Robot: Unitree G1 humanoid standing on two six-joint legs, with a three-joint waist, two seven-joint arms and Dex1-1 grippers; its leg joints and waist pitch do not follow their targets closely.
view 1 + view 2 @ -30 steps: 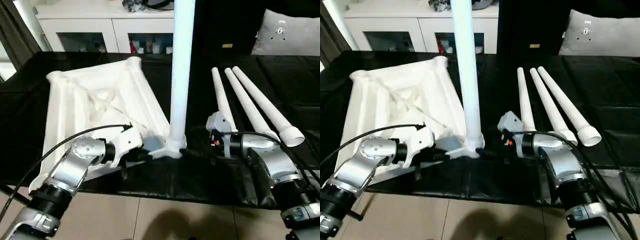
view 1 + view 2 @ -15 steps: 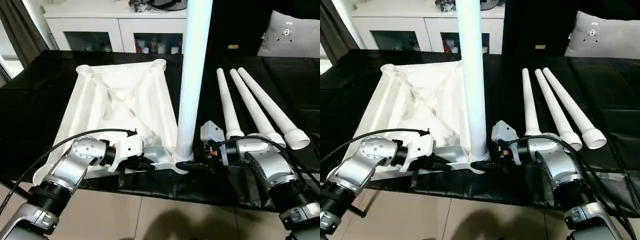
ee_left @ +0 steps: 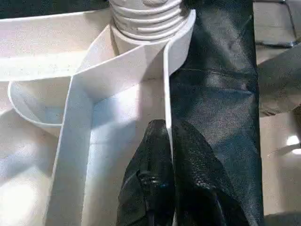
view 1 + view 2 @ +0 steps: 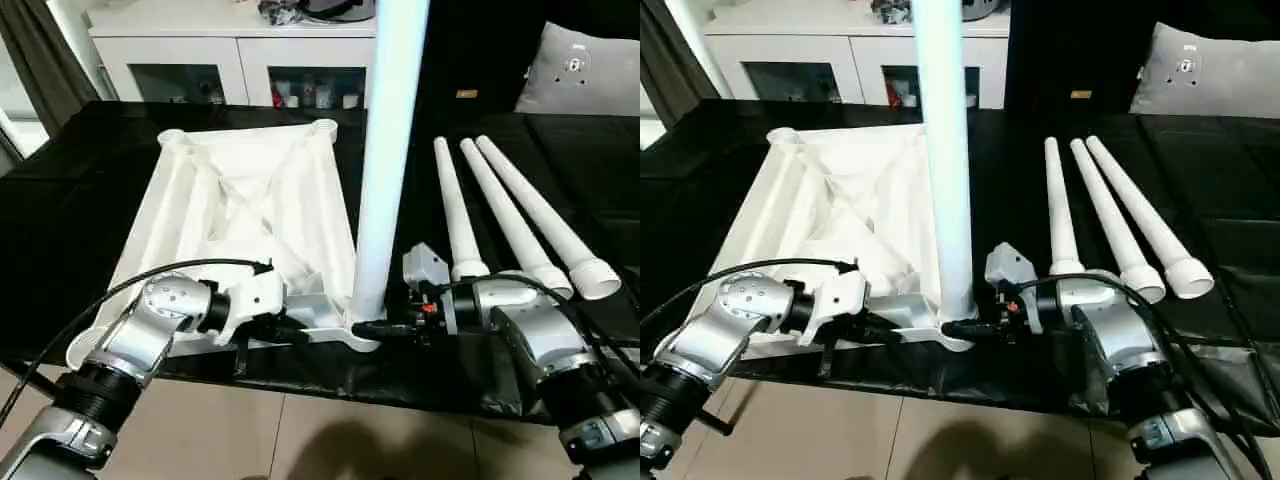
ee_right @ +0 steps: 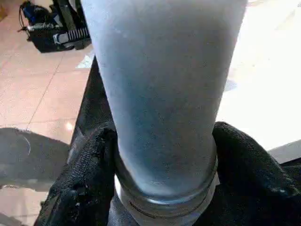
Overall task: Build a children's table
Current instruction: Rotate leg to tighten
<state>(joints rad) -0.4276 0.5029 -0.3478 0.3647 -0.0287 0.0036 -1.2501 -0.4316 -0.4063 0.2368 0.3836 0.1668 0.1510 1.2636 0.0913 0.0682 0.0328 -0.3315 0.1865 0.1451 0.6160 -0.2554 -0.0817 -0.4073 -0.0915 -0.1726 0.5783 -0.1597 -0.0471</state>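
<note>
Since a second ago, the tabletop [image 4: 250,215] has turned and shifted a little on the bench, still lying nearly flat, ribbed underside up, and the right gripper [image 4: 975,328] has come in from beside the upright leg [image 4: 388,150] to its base. One tabletop lies on the black bench [image 4: 70,190], its near edge close to the bench's front edge. Four legs in all: one stands upright in the near right corner socket [image 4: 360,328], rising out of the top of the head views; three legs [image 4: 510,215] lie side by side on the bench to the right, wide ends toward the robot, narrow ends pointing away, touching or nearly touching one another. The left gripper [image 3: 167,141] has its jaws pressed together on the thin rim wall [image 3: 167,80] of the tabletop just beside the occupied socket, one finger on each side of the wall. The right gripper's jaws stand either side of the upright leg's base, the black fingers [image 5: 80,188] flanking the tube; whether they press it cannot be told. Open black bench lies between the tabletop and the three loose legs, and to the tabletop's left. Beyond the bench stand a white cabinet [image 4: 230,50] and one grey cushion [image 4: 580,70]; tiled floor [image 4: 300,440] shows below the front edge.
</note>
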